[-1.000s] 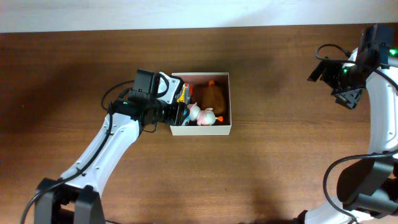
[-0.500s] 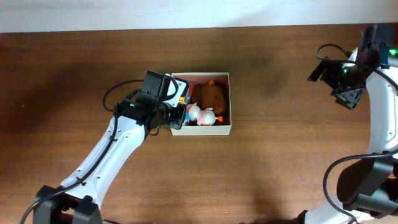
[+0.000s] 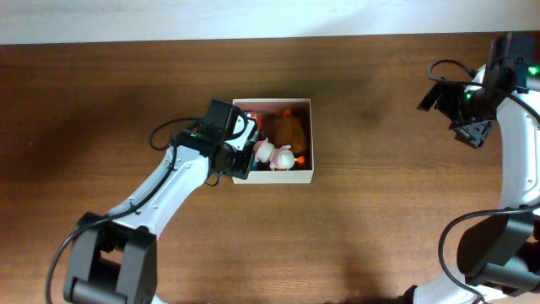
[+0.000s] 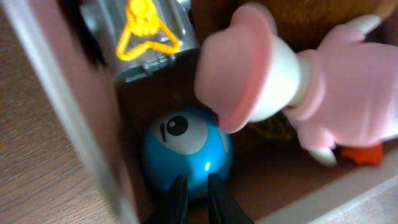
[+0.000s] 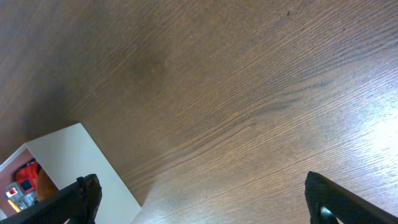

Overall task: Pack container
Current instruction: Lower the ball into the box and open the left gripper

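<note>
Crowded interior of the container [image 3: 274, 178]. The left hand [image 4: 193, 190], fingers nearly together, fills the near-left corner just beside a blue ball [image 4: 185, 154]. A pink toy [image 4: 298, 87] and a brown plush [image 3: 289, 128] block the middle and right. 4 thin white walls enclose them. The bare surface [image 3: 405, 236] around the box gives free passage. The right hand [image 5: 202, 199], spread wide, hangs well apart at far right.

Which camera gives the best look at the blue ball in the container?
The left wrist view: the blue ball sits large, lower middle, on the container floor beside its wall, just ahead of the left gripper. Overhead, that gripper largely hides it. The right wrist view catches only the container's corner, no ball.
</note>
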